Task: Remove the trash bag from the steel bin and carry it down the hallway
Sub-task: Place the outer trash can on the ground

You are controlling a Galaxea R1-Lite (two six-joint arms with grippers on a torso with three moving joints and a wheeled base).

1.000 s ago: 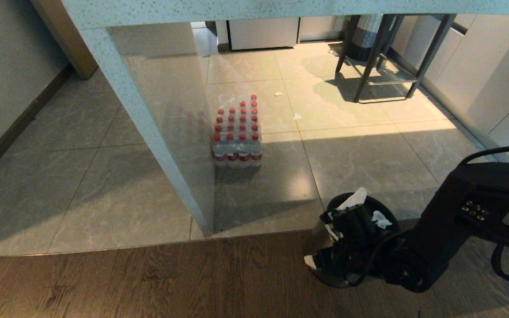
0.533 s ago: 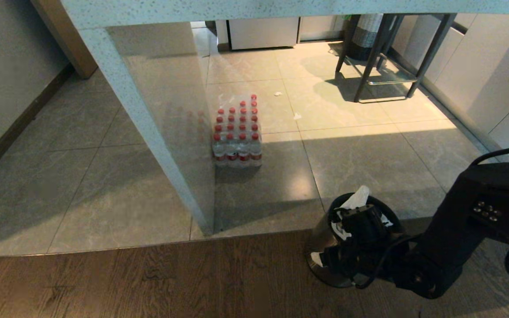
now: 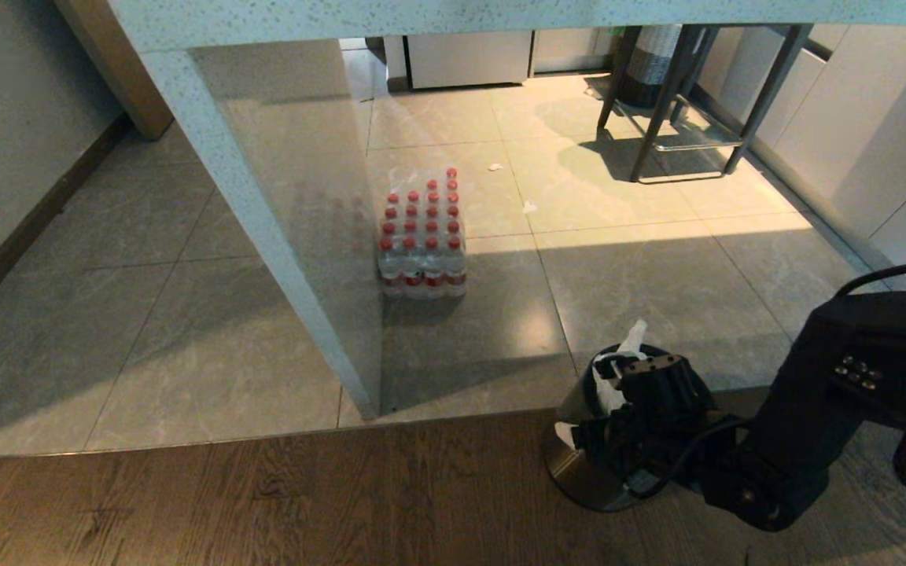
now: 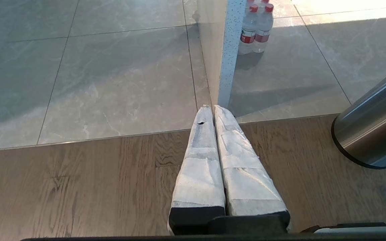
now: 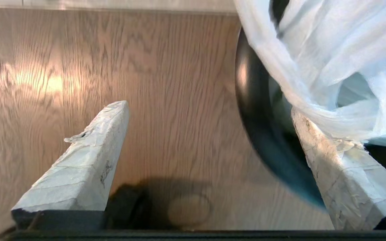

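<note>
Your right gripper [image 5: 209,113] stands with its fingers spread wide and nothing clamped between them. One finger [image 5: 333,157] sits at the black rim of the steel bin [image 3: 579,468], just under a loop of the trash bag [image 5: 323,63]; the other hangs over the wood floor [image 3: 264,503] outside the bin. You cannot tell whether the plastic rests on that finger or merely passes in front of it. The bag is still seated in the bin, with a white handle [image 3: 632,338] poking up above the rim, and the bin stands at the join of the wood floor and the grey tiles [image 3: 185,314], near the foot of the counter panel [image 3: 264,236]. Your left gripper [image 4: 213,110] is parked low over the wood floor, its fingers pressed together and empty, with the bin off to one side. Judge the task as at its opening step: no grip is made, the bag is not lifted, and the carry down the hallway is untouched. A pack of water bottles [image 3: 424,236] stands on the tiles beyond.
</note>
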